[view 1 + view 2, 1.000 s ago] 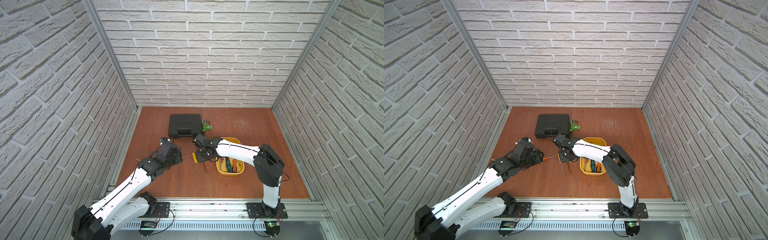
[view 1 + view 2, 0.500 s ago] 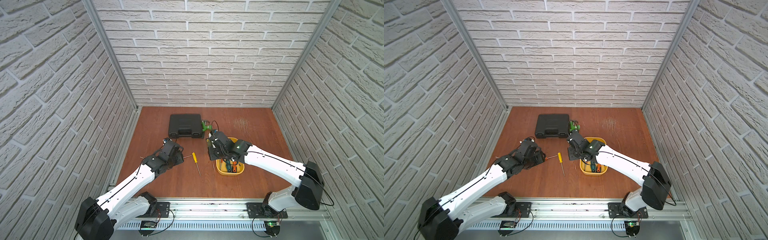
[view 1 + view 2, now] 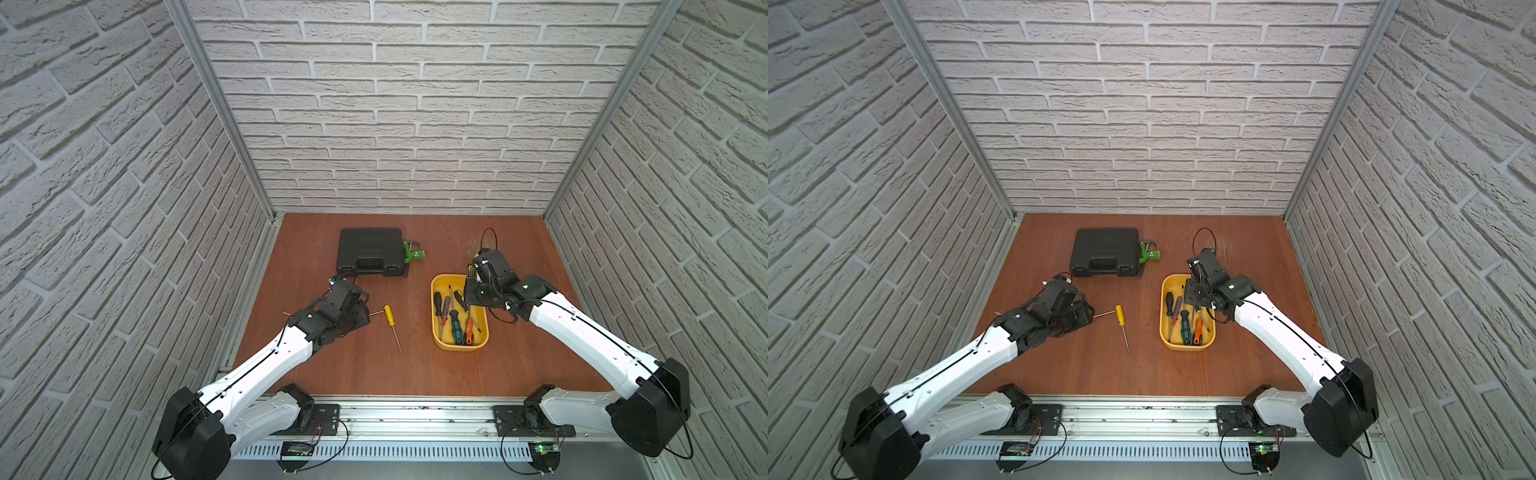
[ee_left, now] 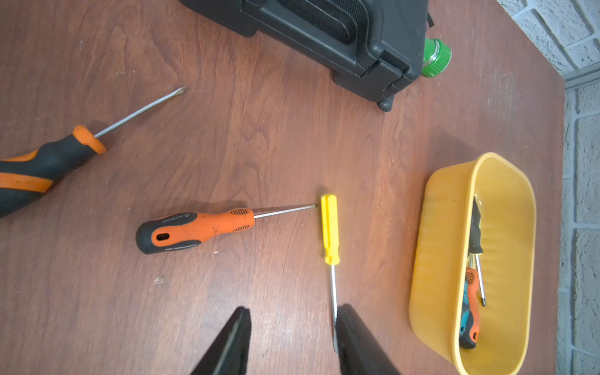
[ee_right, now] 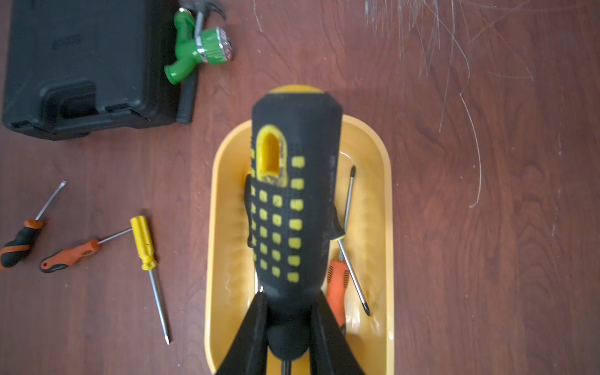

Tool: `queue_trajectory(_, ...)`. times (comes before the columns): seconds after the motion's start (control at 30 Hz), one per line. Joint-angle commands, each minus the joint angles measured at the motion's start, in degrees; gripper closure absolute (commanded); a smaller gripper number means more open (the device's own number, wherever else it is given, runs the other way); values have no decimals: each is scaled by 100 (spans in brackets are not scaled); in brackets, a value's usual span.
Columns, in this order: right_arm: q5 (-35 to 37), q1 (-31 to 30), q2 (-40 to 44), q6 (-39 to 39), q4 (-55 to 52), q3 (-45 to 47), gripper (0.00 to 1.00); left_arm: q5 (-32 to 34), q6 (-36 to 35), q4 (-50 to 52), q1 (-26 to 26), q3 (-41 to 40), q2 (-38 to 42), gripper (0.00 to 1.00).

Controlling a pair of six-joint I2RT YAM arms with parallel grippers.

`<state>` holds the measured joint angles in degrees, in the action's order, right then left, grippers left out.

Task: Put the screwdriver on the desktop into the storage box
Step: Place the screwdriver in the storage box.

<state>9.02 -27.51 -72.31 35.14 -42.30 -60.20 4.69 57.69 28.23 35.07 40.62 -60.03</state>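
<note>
One black-and-yellow screwdriver (image 5: 295, 207) hangs over the storage box (image 3: 459, 348), right of centre in both top views, clenched in our right end effector (image 5: 290, 300); several lie inside. Left on the desk (image 3: 353, 365): yellow screwdriver (image 4: 330, 227), orange screwdriver (image 4: 201, 227), black-and-orange screwdriver (image 4: 42, 165). Our left end effector (image 4: 293, 310) stands released, empty.

In both top views we look from high above the rail (image 3: 415, 415) at the near edge, steeply down and toward the back wall (image 3: 1142, 124), far enough to take in the whole desktop (image 3: 365, 370). From the left wrist we look low and slantwise across the desktop, close, past the left gripper (image 4: 293, 310), toward the case (image 4: 357, 32) and the box (image 4: 431, 259). From the right wrist we look almost straight down on the box, very near, past the right gripper (image 5: 291, 297) and the black screwdriver (image 5: 292, 194) it clasps. Both wrist views share case, box and the yellow screwdriver (image 5: 143, 240).
</note>
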Motion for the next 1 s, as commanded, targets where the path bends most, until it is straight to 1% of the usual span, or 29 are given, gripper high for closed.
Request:
queue_trajectory(0.0,-106,109,126,-86,11,113,97,-71,6,-259,45,-101,-89,53)
queue_trajectory(0.37,-320,186,-324,-98,80,158,98,-47,-3,-274,156,-67,-202,53)
queue_trajectory(0.83,-291,193,-618,-180,138,210,98,-45,-13,-298,236,-46,-322,53)
queue_trajectory(0.9,-211,193,-741,-205,152,212,97,-39,-12,-309,259,-21,-361,52)
queue_trajectory(0.97,-189,195,-866,-259,161,194,94,-47,-21,-309,278,22,-408,52)
